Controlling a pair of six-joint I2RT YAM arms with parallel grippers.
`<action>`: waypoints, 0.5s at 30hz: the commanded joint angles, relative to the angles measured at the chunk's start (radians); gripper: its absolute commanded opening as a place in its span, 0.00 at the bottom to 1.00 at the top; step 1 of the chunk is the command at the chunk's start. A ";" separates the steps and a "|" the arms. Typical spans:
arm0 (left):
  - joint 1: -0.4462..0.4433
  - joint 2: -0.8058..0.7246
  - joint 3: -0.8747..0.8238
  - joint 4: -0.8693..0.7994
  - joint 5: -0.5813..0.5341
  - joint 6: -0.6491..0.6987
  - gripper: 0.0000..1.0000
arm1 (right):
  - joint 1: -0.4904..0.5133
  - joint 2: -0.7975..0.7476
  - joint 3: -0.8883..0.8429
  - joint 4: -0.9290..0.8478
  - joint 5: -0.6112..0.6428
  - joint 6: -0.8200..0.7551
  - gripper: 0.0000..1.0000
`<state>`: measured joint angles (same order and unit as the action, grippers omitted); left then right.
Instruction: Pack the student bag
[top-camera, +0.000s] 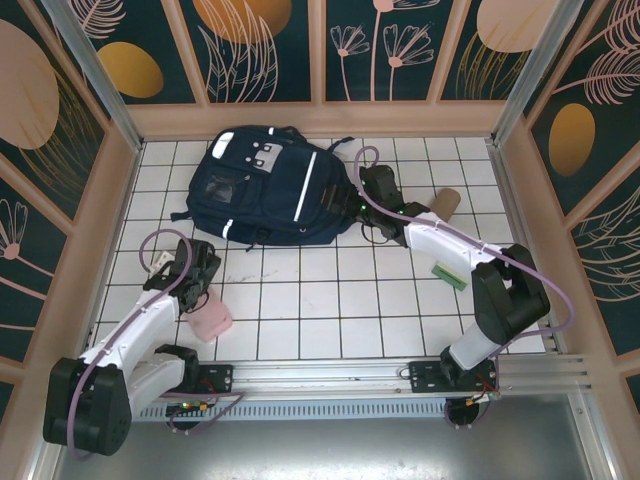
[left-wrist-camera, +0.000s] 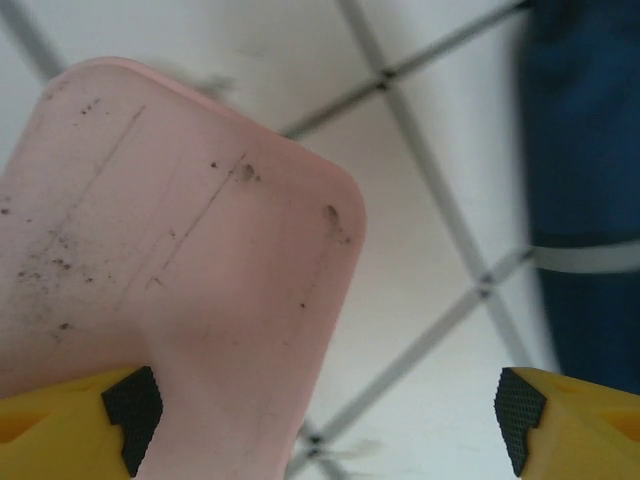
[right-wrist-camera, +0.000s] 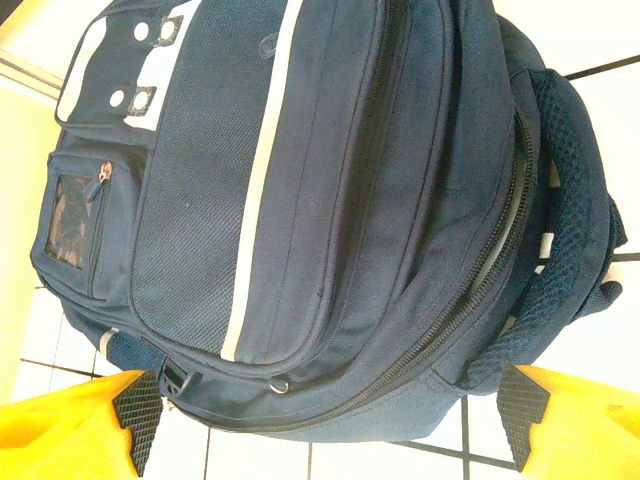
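Note:
The student bag (top-camera: 265, 185) is a navy backpack with white stripes, lying flat at the back of the tiled table. In the right wrist view the student bag (right-wrist-camera: 330, 200) fills the frame, its main zip open. My right gripper (top-camera: 367, 196) hovers at the bag's right edge. There my right gripper (right-wrist-camera: 328, 420) stands open, its pads on either side of the bag's lower edge without touching it. My left gripper (top-camera: 203, 288) is at the front left over a pink flat case (top-camera: 210, 317). Seen from the wrist, the left gripper (left-wrist-camera: 325, 415) is open and the pink case (left-wrist-camera: 170, 270) lies by its left pad.
A cardboard tube (top-camera: 443, 205) lies to the right of the bag, behind the right arm. A green flat item (top-camera: 450, 275) sits under the right forearm. Wooden walls close in the table (top-camera: 320, 300) on three sides. The bag's edge (left-wrist-camera: 585, 150) shows at the left wrist view's right.

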<state>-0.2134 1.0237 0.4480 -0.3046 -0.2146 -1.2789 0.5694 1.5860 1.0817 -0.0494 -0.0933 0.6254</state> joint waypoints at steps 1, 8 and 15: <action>-0.027 0.058 -0.054 0.232 0.283 -0.124 0.90 | -0.005 -0.028 0.010 -0.003 0.024 -0.027 0.90; -0.138 0.146 -0.004 0.408 0.296 -0.206 0.91 | -0.002 0.015 0.030 0.000 -0.029 -0.032 0.89; -0.144 0.064 0.098 0.167 0.171 -0.094 0.93 | 0.054 0.093 0.064 0.013 -0.158 -0.090 0.85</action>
<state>-0.3565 1.1378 0.5037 -0.0414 0.0067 -1.4147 0.5896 1.6421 1.1126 -0.0483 -0.1741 0.5804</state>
